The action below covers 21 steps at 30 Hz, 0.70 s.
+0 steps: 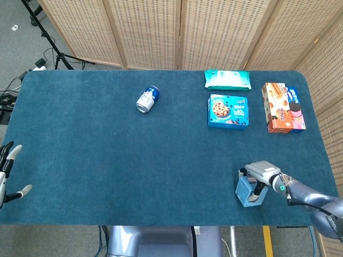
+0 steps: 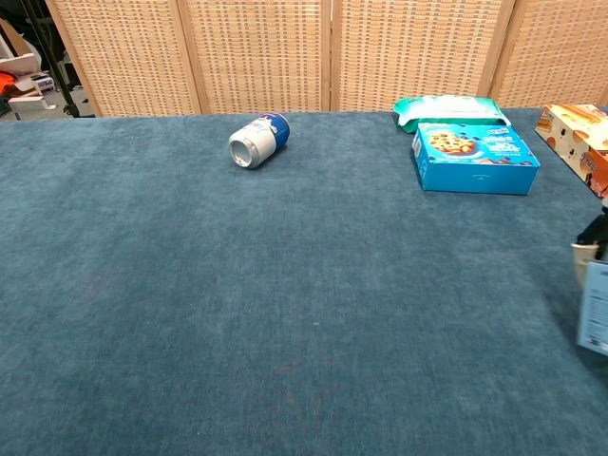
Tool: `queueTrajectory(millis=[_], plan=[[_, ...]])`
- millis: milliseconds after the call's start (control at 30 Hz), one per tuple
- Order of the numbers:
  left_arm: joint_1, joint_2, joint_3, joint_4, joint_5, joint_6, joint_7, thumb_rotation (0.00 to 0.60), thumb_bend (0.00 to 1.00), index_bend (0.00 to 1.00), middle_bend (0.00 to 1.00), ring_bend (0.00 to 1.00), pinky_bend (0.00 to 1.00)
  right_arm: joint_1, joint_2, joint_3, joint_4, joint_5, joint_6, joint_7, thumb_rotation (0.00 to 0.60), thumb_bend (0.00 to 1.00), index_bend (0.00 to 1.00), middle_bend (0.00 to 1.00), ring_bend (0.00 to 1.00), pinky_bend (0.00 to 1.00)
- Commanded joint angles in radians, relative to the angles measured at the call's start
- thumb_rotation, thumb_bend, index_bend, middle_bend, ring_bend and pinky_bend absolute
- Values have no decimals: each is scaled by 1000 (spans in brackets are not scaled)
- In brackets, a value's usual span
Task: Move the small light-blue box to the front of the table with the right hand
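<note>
Head view: the right hand (image 1: 261, 172) sits at the lower right of the frame, fingers wrapped over the top of the small light-blue box (image 1: 248, 191), which it grips. The box stands on the blue desk (image 1: 107, 160) close to the desk's bottom edge in the frame. Whether the box base rests fully on the desk surface cannot be told. In the chest view, only a sliver of the box (image 2: 595, 320) shows at the right edge, with part of the right hand (image 2: 589, 249) just above it. The left hand (image 1: 8, 174) is at the lower left edge of the head view, off the desk, fingers spread and holding nothing. Upper centre: a can (image 1: 148, 99) lies on its side. Upper right: a green packet (image 1: 227, 80), a blue cookie box (image 1: 228, 111) just below it, and an orange snack box (image 1: 275, 106) further right.
</note>
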Motion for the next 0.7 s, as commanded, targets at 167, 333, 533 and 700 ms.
queueTrajectory(millis=[167, 333, 533, 700], plan=[[-2, -3, 0, 0, -2, -4, 7, 600, 0, 0, 0, 0, 0, -110, -46, 54, 22, -49, 267, 11, 600, 0, 0, 0, 0, 65], [0, -5, 3, -3, 4, -1, 13, 600, 0, 0, 0, 0, 0, -164, -62, 50, 33, -103, 381, -4, 600, 0, 0, 0, 0, 65], [2, -5, 4, -3, 7, 2, 12, 600, 0, 0, 0, 0, 0, -222, -63, 7, 40, -206, 478, -29, 600, 0, 0, 0, 0, 65], [6, -4, 4, -4, 12, 12, 7, 600, 0, 0, 0, 0, 0, -276, -120, -32, 76, -207, 511, -67, 600, 0, 0, 0, 0, 65]])
